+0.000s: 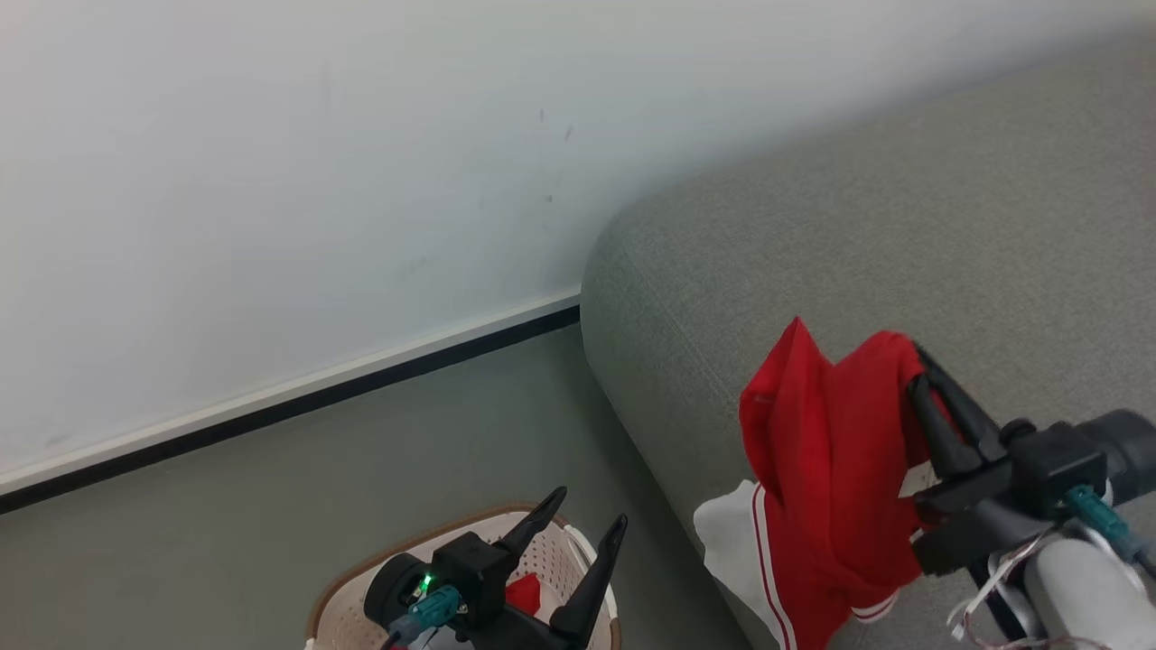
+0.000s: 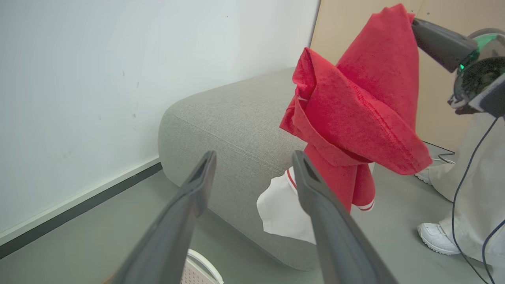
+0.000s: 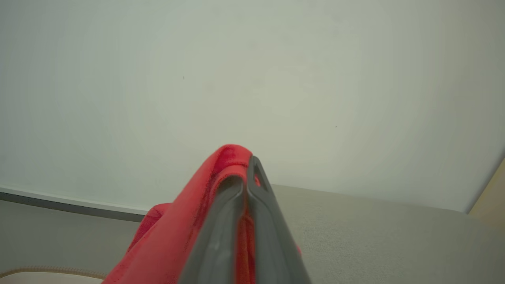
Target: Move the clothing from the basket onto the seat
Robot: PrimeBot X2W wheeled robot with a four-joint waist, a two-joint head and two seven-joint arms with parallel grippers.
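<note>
The left tool [image 1: 591, 506] hangs spread wide, empty, above the small cream perforated plastic basket [image 1: 361, 564], where a scrap of red fabric [image 1: 524, 591] lies. Beyond, the right tool [image 1: 917, 372] clenches a bright red white-trimmed soft garment [image 1: 831, 451] dangling at the edge of the large grey woven-fabric sofa [image 1: 903, 226]. Seemingly the carrying step; next, reach further over the sofa, lower, release.
</note>
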